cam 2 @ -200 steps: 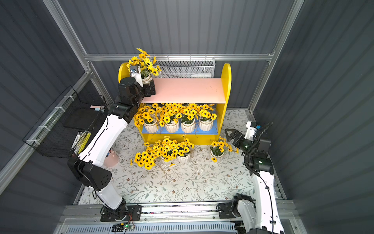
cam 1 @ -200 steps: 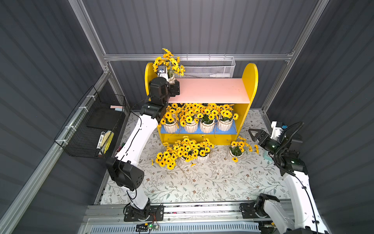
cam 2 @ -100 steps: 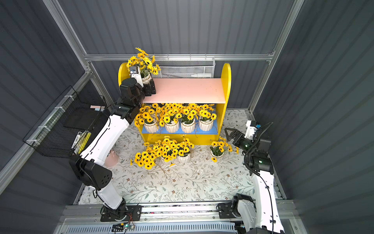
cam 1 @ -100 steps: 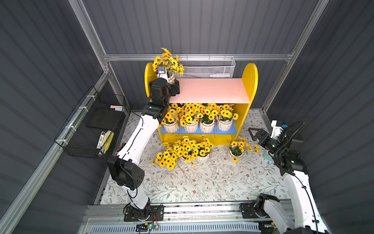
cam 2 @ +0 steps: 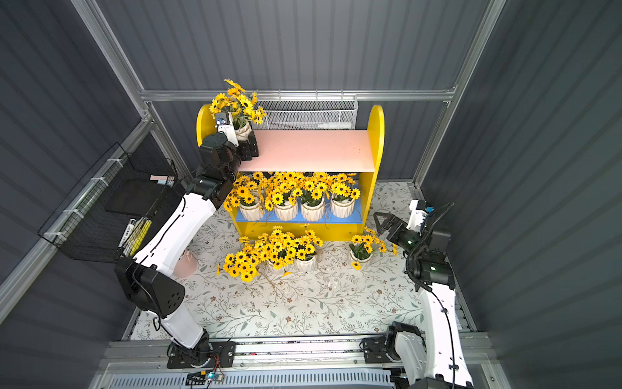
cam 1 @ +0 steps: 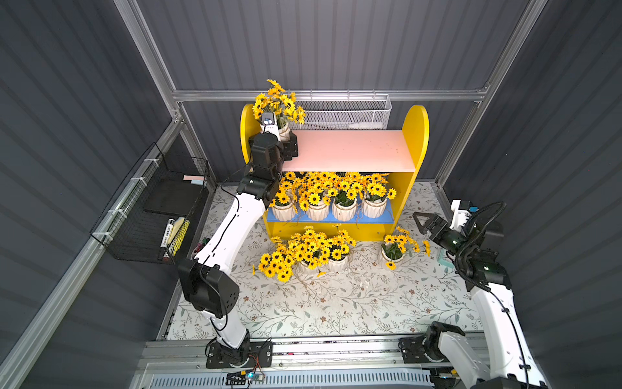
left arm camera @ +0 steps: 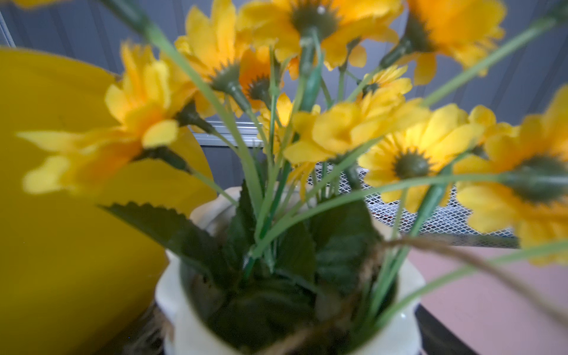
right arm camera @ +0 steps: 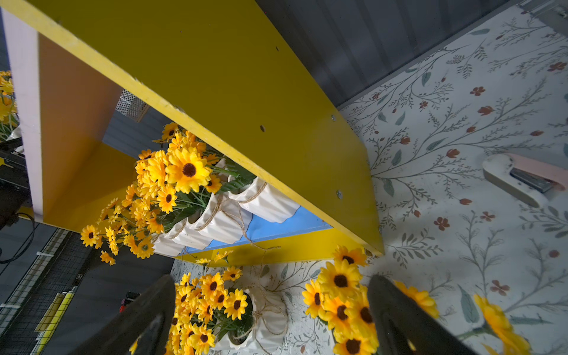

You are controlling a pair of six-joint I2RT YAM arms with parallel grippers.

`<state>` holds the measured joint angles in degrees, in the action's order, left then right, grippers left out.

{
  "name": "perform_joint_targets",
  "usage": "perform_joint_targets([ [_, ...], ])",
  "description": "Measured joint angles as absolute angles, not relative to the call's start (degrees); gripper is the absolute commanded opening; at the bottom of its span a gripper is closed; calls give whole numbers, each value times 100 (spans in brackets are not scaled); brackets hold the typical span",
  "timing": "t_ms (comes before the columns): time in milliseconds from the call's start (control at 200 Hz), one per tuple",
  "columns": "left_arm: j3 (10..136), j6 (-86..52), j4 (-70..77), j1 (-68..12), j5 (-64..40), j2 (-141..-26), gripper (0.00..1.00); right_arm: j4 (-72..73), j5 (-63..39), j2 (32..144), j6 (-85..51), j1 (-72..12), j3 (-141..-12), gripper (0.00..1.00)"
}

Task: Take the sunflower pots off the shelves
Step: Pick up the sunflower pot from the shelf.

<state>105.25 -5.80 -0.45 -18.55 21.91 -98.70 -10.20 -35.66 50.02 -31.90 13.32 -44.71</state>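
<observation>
Pink upper board [cam 1: 350, 151]: left fingers [cam 1: 291, 148] clamped on sunflower pot [cam 1: 284, 132] | right fingers [right arm camera: 144, 319] wide apart, near shelves [cam 1: 415, 134]

The left tool [cam 1: 288, 143] is raised at 11 o'clock on an extended arm; the right tool [cam 1: 419, 222] is held wide open at 3 o'clock, pointed toward 10 o'clock.

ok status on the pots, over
Left gripper around top-board pot, grip unclear. Right gripper open, empty. Four pots on blue board. Nothing blocking.

Robot lab cell: grey walls [cam 1: 336, 43], alu frame [cam 1: 330, 95], arm rail [cam 1: 319, 350].
</observation>
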Motion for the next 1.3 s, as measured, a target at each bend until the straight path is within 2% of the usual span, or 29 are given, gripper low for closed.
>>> perform_joint_targets([
  [150,10433,-569,-56,-1855,2158,-9773,83,-1000,-3566,5046,-3192,1334,-4471,99],
  [455,10370,-563,-381,-1817,1577,-9561,81,-980,-3568,5078,-3192,1332,-4471,99],
  [575,10335,-558,-556,-1809,1205,-9441,85,-978,-3573,5081,-3194,1334,-4471,99],
  [700,10315,-506,-701,-1789,862,-9351,99,-963,-3605,5127,-3205,1334,-4471,99],
  [910,10241,-381,-784,-1782,423,-9264,99,-941,-3677,5221,-3214,1332,-4471,99],
  [1301,10372,-193,-864,-1778,316,-9332,99,-941,-3710,5194,-3212,1332,-4471,99],
])
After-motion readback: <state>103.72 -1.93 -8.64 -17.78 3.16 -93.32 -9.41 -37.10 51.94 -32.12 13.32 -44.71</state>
